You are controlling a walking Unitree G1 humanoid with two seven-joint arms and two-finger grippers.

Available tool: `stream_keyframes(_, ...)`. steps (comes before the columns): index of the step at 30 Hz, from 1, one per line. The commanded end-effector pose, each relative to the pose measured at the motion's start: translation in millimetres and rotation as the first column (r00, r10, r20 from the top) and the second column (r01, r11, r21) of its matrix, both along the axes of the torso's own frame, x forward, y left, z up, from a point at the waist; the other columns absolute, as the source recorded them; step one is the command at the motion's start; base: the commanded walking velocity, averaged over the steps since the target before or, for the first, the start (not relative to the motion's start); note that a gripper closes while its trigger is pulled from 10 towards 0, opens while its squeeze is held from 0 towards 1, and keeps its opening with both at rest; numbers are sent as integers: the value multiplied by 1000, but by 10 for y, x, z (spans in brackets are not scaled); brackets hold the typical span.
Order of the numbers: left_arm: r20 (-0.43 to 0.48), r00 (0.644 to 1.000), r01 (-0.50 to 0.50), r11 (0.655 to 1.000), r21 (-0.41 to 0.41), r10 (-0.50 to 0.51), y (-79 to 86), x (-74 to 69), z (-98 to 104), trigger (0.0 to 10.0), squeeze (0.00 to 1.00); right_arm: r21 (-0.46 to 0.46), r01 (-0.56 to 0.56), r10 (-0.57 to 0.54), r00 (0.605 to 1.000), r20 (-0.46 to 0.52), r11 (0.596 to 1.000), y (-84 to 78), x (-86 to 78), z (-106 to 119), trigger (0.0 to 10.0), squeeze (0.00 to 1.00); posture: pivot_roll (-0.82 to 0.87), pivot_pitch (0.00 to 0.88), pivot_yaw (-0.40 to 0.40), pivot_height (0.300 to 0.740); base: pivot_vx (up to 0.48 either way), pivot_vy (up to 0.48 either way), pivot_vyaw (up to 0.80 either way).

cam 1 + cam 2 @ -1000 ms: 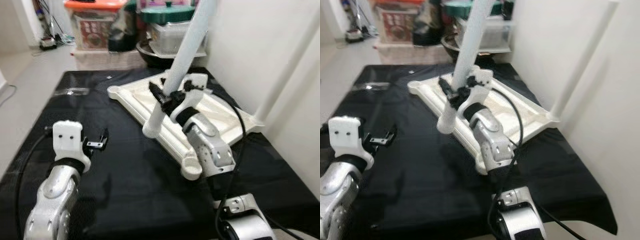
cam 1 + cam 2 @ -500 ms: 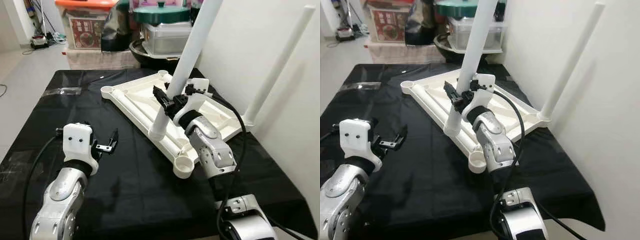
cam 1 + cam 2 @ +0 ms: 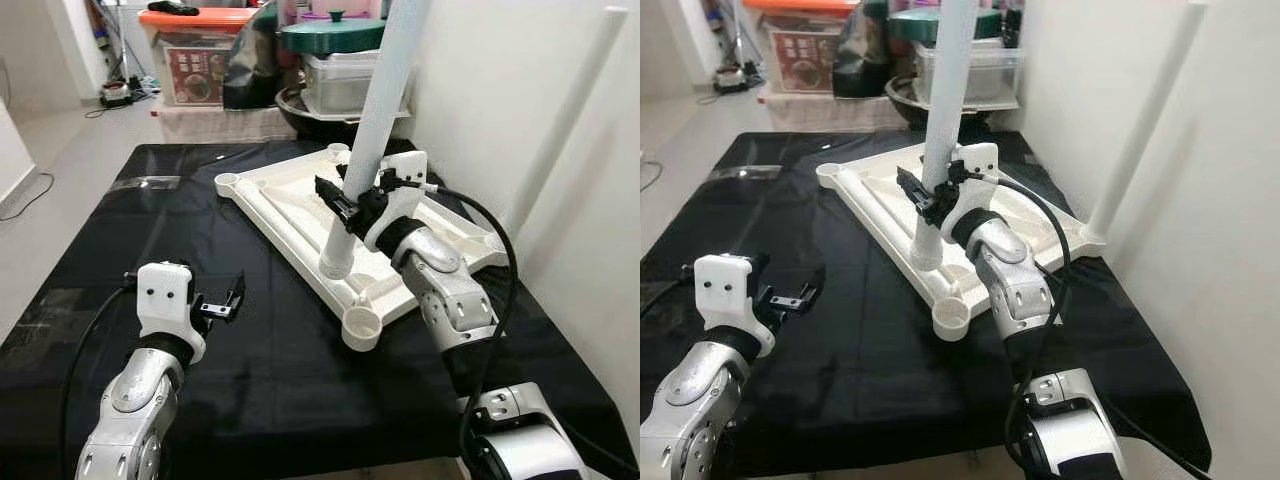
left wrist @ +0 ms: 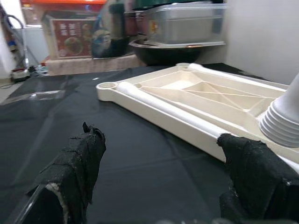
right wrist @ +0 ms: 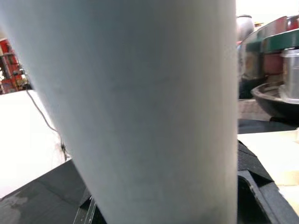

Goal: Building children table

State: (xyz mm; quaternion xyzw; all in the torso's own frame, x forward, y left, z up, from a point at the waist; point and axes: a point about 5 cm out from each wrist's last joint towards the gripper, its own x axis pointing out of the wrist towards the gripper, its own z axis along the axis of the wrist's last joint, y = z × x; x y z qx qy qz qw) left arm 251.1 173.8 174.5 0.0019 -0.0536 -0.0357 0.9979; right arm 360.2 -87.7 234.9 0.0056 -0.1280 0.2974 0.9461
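A white children's table top (image 3: pixel 285 195) lies upside down on the black cloth. One white leg (image 3: pixel 570 130) stands fixed at its far right corner. My right gripper (image 3: pixel 350 200) is shut on a second white leg (image 3: pixel 378 105), held nearly upright. This leg's ribbed lower end (image 3: pixel 337 264) hangs just over the top's near rim, a short way from the empty corner socket (image 3: pixel 361 326). In the right wrist view the held leg (image 5: pixel 154 107) sits close between the fingers. My left gripper (image 3: pixel 225 300) is open and empty, low over the cloth to the left of the top, fingers (image 4: pixel 74 172) spread.
Another empty socket (image 3: pixel 229 184) is at the top's far left corner. Behind the cloth stand an orange-lidded box (image 3: pixel 205 50), a green-lidded pot (image 3: pixel 335 35) and a dark bowl (image 3: pixel 310 105). A white wall (image 3: pixel 500 80) runs along the right. A clear wrapper (image 3: pixel 145 183) lies on the cloth.
The camera has shifted. The held leg stands more upright, and its lower end has moved along the rim toward the near corner socket. The left gripper stays open over the cloth.
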Motion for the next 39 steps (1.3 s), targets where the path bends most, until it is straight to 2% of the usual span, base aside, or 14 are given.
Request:
stream_keyframes(1, -33, 999, -8, 1000, -26, 7, 23, 2, -77, 10000, 0, 13, -7, 8, 1000, -15, 1000, 2, -6, 2, 10000, 0, 54, 0, -63, 740, 0, 289, -800)
stream_keyframes(9, -34, 999, -24, 999, -46, 23, 82, -2, -98, 10000, 0, 18, -6, 6, 1000, -17, 1000, -3, -15, -24, 10000, 0, 53, 0, -61, 740, 0, 439, -411)
stream_keyframes(14, -25, 999, -21, 999, -27, 20, 80, -4, -83, 10000, 0, 6, -54, 55, 998, -27, 999, 4, -53, -38, 10000, 0, 53, 0, -59, 740, 0, 0, 0)
stream_keyframes(19, -28, 1000, -3, 1000, 20, 4, 33, 9, -110, 10000, 0, -29, -143, 142, 990, -16, 989, 7, -118, -40, 10000, 0, 49, 0, -54, 740, 0, 0, -160)
stream_keyframes(22, -30, 1000, 3, 999, 36, -2, 14, 15, -123, 10000, 0, -33, -160, 160, 987, -12, 987, -6, -136, -38, 10000, 0, 46, 0, -54, 740, 0, 0, -800)
stream_keyframes(27, -44, 999, 31, 996, 89, -27, -24, 27, -157, 10000, 0, -34, -159, 159, 987, 2, 987, -24, -146, -31, 10000, 0, 44, 0, -54, 740, 0, 0, 0)
stream_keyframes(34, -53, 998, 26, 995, 95, -21, -24, 37, -180, 10000, 0, -44, -165, 166, 986, 7, 985, 12, -157, -33, 10000, 0, 47, 0, -58, 740, 0, -470, 0)
stream_keyframes(37, -30, 1000, 6, 999, 41, -5, -12, 31, -168, 10000, 0, -43, -171, 171, 985, 6, 984, 26, -153, -26, 10000, 0, 49, 0, -61, 740, 0, -157, 0)
stream_keyframes(39, -33, 999, 7, 999, 44, -6, -9, 30, -168, 10000, 0, -42, -171, 172, 985, 6, 984, 28, -152, -25, 10000, 0, 50, 0, -62, 740, 0, 0, 0)
